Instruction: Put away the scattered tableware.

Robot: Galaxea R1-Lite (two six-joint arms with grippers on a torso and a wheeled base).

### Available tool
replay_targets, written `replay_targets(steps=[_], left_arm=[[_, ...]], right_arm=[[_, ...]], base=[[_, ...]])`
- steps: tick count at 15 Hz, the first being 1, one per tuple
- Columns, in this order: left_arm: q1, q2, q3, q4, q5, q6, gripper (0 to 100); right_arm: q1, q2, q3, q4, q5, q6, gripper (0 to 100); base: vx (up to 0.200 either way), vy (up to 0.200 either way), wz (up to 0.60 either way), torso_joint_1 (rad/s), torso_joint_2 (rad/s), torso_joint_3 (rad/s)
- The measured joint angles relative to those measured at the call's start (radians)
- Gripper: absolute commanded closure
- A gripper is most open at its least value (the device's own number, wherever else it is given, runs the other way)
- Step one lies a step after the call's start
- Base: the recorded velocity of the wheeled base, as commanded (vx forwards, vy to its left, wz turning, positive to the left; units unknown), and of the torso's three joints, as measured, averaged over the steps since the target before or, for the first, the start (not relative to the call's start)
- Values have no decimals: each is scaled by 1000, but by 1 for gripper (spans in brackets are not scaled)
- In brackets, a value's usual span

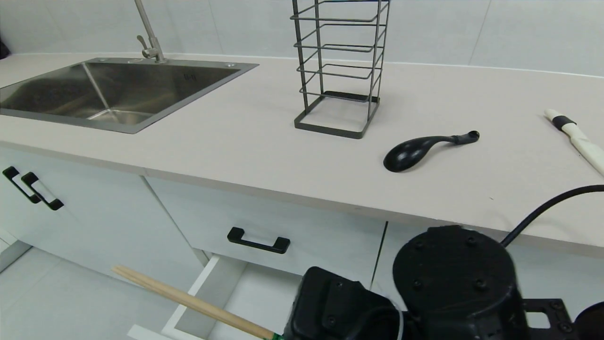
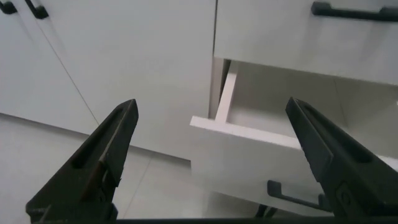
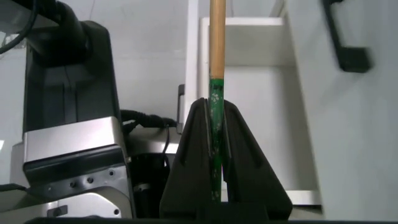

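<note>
Here the right end effector is clamped on the green end of the chopsticks, which jut over the open drawer. Light, stiff and slim, they may pivot; a hold nearer mid-length looks steadier. The left end effector hangs open.
</note>
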Motion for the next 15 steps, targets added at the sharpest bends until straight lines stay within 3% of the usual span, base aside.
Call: replay_targets(steps=[6,13,15], left_arm=[[0,0,0,1,0,0,0],[0,0,0,0,0,0,0],[0,0,0,0,0,0,0]], right_arm=[[55,43,-30,22,-67,3,100],[48,66,-77,197,-68,-1,100],[28,77,-92,216,-120,-3,100]], base=[[0,0,0,-51,208,71],[0,0,0,0,0,0],[0,0,0,0,0,0]])
